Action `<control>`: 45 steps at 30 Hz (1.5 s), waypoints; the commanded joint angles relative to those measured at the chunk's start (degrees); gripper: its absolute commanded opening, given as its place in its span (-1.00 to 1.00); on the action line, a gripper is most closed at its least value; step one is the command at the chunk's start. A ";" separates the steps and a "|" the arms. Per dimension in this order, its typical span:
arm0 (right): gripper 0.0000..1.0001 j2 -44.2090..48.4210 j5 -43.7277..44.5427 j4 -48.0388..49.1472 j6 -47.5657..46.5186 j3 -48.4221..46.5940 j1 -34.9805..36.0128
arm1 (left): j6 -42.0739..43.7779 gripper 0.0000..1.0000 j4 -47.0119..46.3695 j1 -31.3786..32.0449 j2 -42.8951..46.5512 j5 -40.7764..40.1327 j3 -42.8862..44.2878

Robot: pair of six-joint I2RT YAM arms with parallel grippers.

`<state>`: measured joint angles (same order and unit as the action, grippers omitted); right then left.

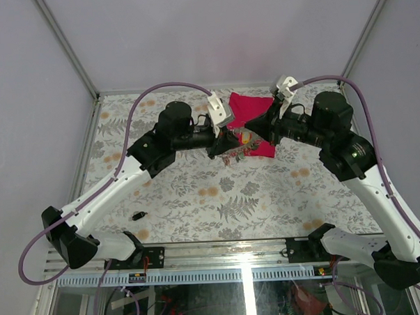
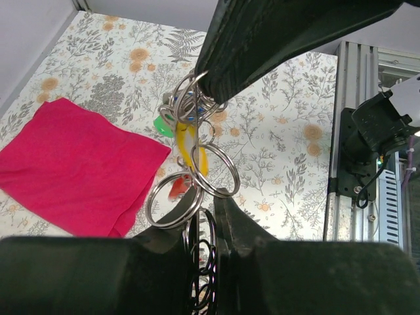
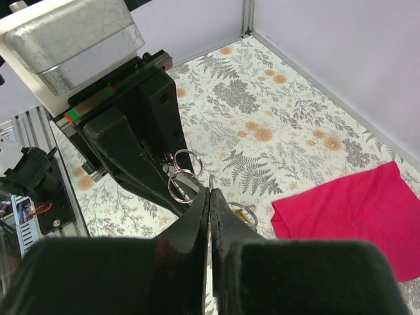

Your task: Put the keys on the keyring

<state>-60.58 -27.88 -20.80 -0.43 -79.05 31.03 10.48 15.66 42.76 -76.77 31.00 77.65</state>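
Right gripper (image 3: 210,195), pinched tight on the silver wire keyring (image 2: 180,105), hangs it over the fern-patterned table's (image 2: 295,98) far middle. Left gripper (image 2: 209,205), nearly closed, nips a lower loop, probably tensioning it for threading the colour-headed keys (image 2: 190,144).

Right fingers (image 3: 190,223) pressed together, higher than left fingers (image 2: 243,230).

I see the bench (image 1: 198,200) as off-white with a grey fern-and-leaf print and orange blossoms, the cloth (image 2: 72,164) plain magenta-red, the keyring (image 2: 220,172) loops shiny silver, the keys (image 2: 190,147) with green, yellow, red and a bit of blue heads, left end effector (image 2: 209,203) and right end effector (image 3: 209,194) both black, arms (image 1: 113,182) white and black, cables (image 1: 165,86) purple
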 commanded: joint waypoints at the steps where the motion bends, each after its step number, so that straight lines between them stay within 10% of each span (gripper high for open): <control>1: -1.00 0.21 0.74 1.55 -0.82 -4.54 0.25 | 1.32 -1.00 0.07 0.21 0.64 -3.78 1.55; 45: -1.00 -3.20 2.74 -6.36 -0.69 -6.92 0.26 | 0.19 -1.00 -0.63 1.03 1.18 -9.27 2.84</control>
<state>-63.57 -25.58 -26.70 -0.56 -82.56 31.03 11.22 18.02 43.88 -76.66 23.92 78.11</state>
